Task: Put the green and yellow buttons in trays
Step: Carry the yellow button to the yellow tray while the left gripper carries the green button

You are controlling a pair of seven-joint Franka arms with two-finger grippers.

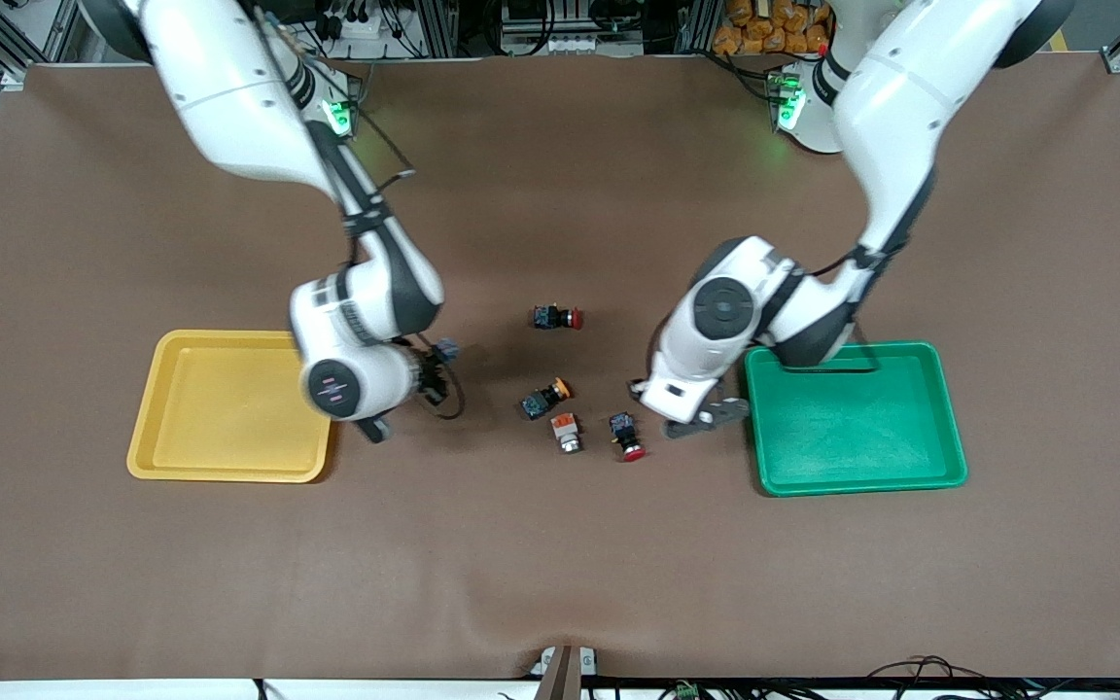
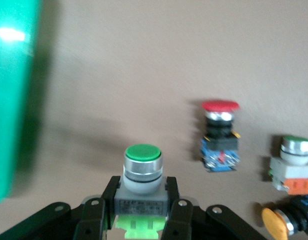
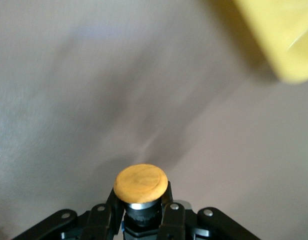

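My left gripper [image 2: 141, 210] has its jaws clamped on a green-capped button [image 2: 142, 170]. The right gripper [image 3: 140, 212] jaws grip a yellow-capped button [image 3: 140, 184]. From the front, I see the yellow tray [image 1: 229, 465] and green tray [image 1: 857, 476] with nothing inside; the grippers hang over the worktop [image 1: 560, 564] just beside them.

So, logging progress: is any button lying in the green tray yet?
No. The green tray holds nothing in the front view; the left gripper grips a green-capped button.
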